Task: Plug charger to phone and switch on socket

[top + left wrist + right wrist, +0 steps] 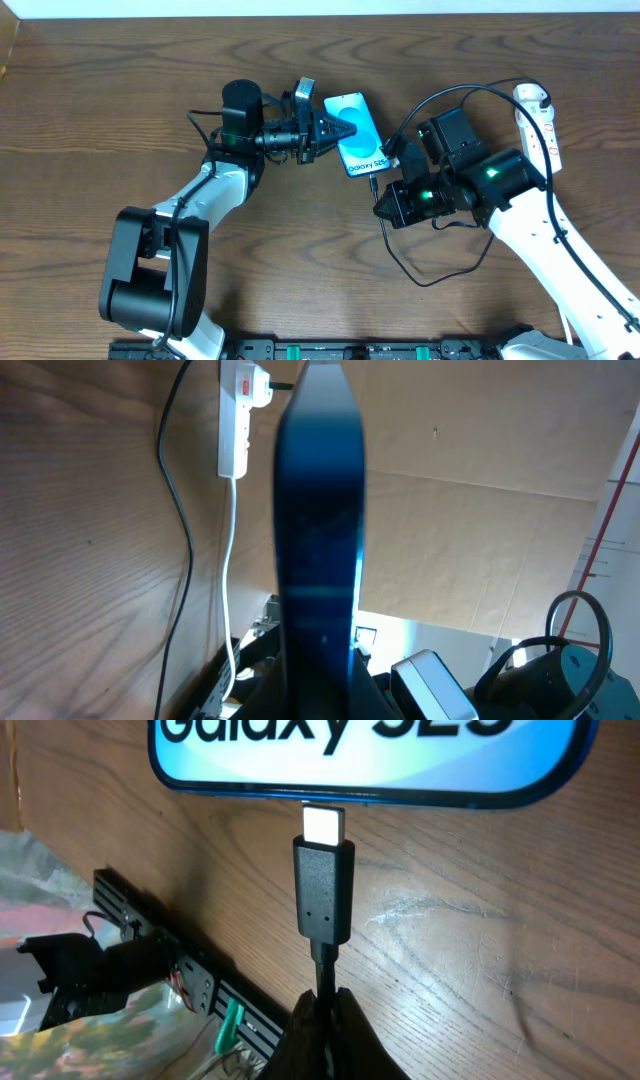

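Note:
The phone (357, 132) is held above the wooden table with its cyan screen lit. It fills the middle of the left wrist view (318, 530) edge-on, and its bottom edge shows in the right wrist view (365, 755). My left gripper (335, 128) is shut on the phone's left side. My right gripper (383, 196) is shut on the black charger cable just behind its plug tip (323, 890). The metal tip (323, 823) touches the phone's bottom edge. The cable (440, 270) loops across the table to the white adapter in the socket (537, 118) at the right.
The socket (240, 415) with its white cord (232, 560) also shows in the left wrist view. A black rail with green parts (340, 350) runs along the table's front edge. Both arms cross the middle of the table.

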Tool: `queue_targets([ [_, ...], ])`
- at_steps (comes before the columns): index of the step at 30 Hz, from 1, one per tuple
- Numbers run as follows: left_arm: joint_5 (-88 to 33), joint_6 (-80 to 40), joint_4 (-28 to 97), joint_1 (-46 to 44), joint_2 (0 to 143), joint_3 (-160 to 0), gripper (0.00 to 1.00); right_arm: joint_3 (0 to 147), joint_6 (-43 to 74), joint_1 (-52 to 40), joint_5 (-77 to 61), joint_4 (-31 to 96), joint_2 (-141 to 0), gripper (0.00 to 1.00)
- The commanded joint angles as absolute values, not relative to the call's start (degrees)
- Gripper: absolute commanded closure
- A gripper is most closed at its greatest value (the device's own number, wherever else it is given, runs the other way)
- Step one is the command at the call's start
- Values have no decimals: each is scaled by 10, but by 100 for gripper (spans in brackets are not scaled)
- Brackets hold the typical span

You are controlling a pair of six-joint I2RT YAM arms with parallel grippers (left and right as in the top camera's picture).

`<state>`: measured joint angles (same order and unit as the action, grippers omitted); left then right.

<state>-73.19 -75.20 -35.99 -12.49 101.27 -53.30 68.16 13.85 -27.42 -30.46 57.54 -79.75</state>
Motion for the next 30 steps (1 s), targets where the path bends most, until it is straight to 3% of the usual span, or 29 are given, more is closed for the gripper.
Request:
queue_targets([
  [1,-746,-753,-366,-124,1009,-548,93,681,146,-282,-317,574,-792,99],
  [30,-746,-744,-366,-124,1009,-548,93,681,146,-282,-319,570,-795,99],
])
